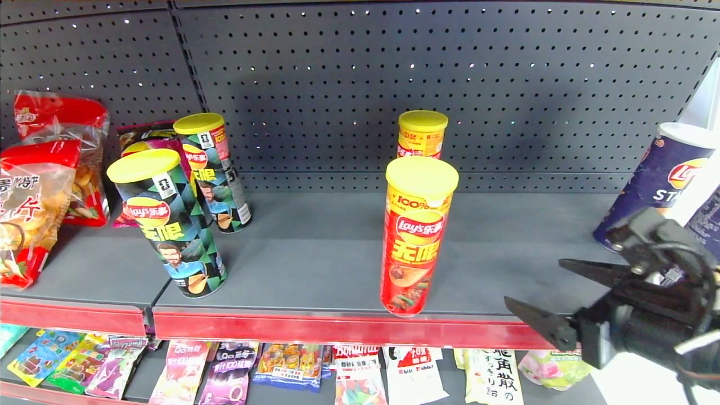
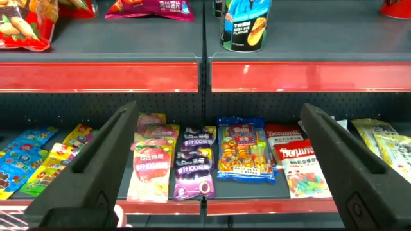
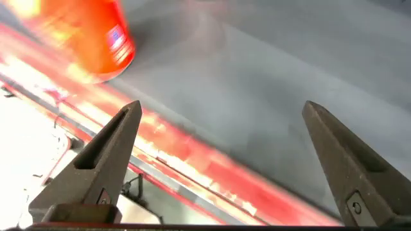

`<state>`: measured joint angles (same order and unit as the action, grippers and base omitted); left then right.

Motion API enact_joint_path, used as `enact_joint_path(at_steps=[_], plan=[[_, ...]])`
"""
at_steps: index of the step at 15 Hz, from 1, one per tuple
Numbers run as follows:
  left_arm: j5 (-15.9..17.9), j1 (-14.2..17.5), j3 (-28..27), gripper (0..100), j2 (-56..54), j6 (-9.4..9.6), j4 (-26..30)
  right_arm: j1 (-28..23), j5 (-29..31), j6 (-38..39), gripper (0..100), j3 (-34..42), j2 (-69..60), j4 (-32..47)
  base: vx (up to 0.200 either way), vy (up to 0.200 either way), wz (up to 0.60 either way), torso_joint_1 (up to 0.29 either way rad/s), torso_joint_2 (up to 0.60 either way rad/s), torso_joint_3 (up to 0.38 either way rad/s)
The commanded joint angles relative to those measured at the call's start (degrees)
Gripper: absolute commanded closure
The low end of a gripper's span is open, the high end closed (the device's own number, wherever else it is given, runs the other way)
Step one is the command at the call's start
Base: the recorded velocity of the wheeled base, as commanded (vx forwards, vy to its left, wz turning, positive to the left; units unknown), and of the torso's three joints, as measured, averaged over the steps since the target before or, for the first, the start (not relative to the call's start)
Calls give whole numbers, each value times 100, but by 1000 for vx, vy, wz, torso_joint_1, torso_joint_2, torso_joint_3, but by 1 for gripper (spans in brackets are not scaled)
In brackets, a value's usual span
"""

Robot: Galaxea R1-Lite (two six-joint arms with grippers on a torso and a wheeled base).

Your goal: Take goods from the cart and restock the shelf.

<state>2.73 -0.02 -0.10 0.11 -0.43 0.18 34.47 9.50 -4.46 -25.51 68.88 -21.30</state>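
Red can [image 1: 416,242] near released right end effector [image 1: 534,281] — released left end effector [image 2: 218,108] faces lower-shelf sweets [image 2: 241,151].

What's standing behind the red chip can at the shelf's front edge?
A second yellow-lidded can stands upright behind the red can, nearer the pegboard back wall. Its lid and upper body show; the red can covers its lower part and base.

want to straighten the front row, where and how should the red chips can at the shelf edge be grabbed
Grip the red chips can around its round body, about mid-height, below the yellow lid. It stands upright at the front edge with bare shelf on its right, so probably come in level from the front right, where the open right end effector is.
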Motion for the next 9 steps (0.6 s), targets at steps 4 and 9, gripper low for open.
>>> enact_joint_path(at_steps=[4, 9], plan=[[-1, 2, 1, 0, -2, -1, -1, -2762, -2312, -934, 0, 1629, -4356, 1295, 0, 0, 0, 0, 0, 0], [-1, 2, 1, 0, -2, -1, -1, -3817, -2294, -64, 0, 1945, -6290, 2103, 0, 0, 0, 0, 0, 0]])
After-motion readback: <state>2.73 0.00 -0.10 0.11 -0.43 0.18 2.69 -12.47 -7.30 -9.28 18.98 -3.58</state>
